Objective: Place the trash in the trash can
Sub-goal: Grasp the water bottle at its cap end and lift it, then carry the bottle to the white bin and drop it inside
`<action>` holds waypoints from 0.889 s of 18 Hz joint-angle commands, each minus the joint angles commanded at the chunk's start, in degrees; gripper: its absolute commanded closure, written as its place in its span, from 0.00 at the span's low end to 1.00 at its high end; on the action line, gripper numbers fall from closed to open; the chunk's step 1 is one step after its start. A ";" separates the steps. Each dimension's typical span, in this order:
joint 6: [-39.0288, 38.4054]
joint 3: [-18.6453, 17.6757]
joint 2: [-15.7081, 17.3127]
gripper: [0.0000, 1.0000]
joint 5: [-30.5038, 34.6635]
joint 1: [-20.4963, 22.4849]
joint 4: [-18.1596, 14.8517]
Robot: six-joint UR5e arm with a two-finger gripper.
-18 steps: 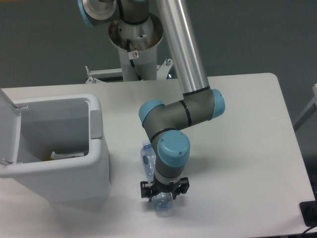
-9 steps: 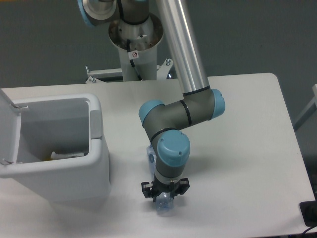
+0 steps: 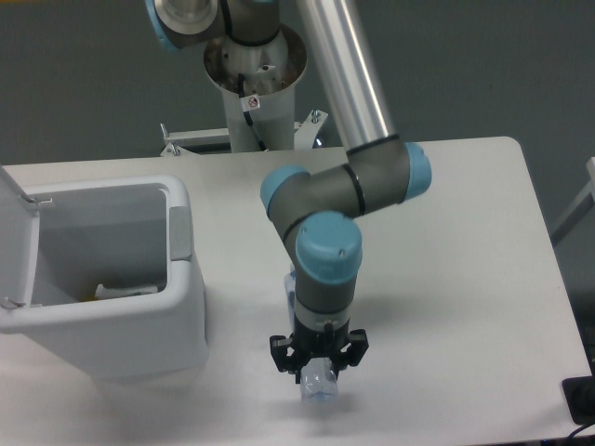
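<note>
The clear plastic bottle (image 3: 319,388) hangs under my wrist, its lower end poking out below the fingers and a bit of its upper part showing beside the wrist. My gripper (image 3: 319,360) is shut on the bottle, near the table's front, to the right of the trash can. The trash can (image 3: 182,243) is a big white bin at the left with its lid (image 3: 13,243) swung open. Inside it, a flat white packet (image 3: 126,291) lies on the bottom.
The arm's own pedestal (image 3: 253,76) stands behind the table at the back. A black object (image 3: 581,400) sits past the table's front right corner. The bin's right wall is about a hand's width left of the gripper.
The fingers closed on the bottle, which turned more in line under the wrist. The wrist has since risen slightly, carrying the bottle with it.
</note>
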 joint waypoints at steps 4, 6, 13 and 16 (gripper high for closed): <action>-6.96 9.59 2.81 0.40 -1.51 0.18 0.35; -7.41 10.65 5.70 0.40 -1.77 -0.26 0.27; -8.82 10.74 11.87 0.40 -4.23 -5.17 1.49; -8.99 9.42 13.36 0.40 -5.46 -9.47 3.43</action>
